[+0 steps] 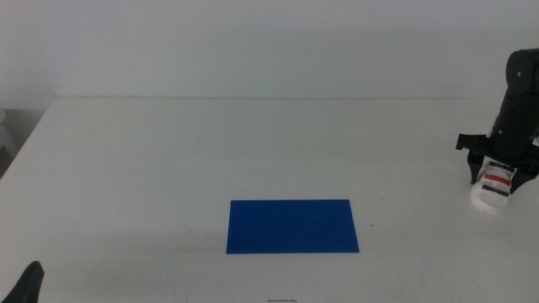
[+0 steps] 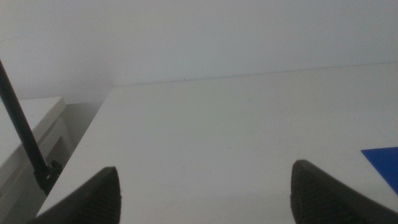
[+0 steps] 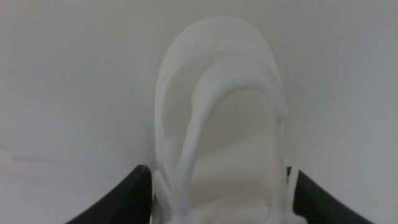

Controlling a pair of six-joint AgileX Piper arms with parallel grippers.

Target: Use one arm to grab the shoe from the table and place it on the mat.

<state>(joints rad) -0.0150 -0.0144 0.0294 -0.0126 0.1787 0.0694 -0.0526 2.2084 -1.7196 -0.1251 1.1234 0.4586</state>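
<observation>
The white shoe (image 1: pixel 488 198) with a red strap is at the far right of the table (image 1: pixel 210 143), to the right of the dark-blue mat (image 1: pixel 291 225). My right arm comes down over it, and the right gripper (image 1: pixel 497 177) is shut on the shoe, one jaw against each side. The right wrist view shows the shoe (image 3: pixel 217 93) filling the space between the jaws of the gripper (image 3: pixel 217 193). I cannot tell whether the shoe rests on the table or hangs just above it. My left gripper (image 1: pixel 29 282) waits at the bottom left, open and empty (image 2: pixel 205 199).
The mat lies flat in the front middle of the table, and its corner shows in the left wrist view (image 2: pixel 385 162). The table's left edge (image 2: pixel 93 130) drops off beside a pale cabinet. A plain wall stands behind the table.
</observation>
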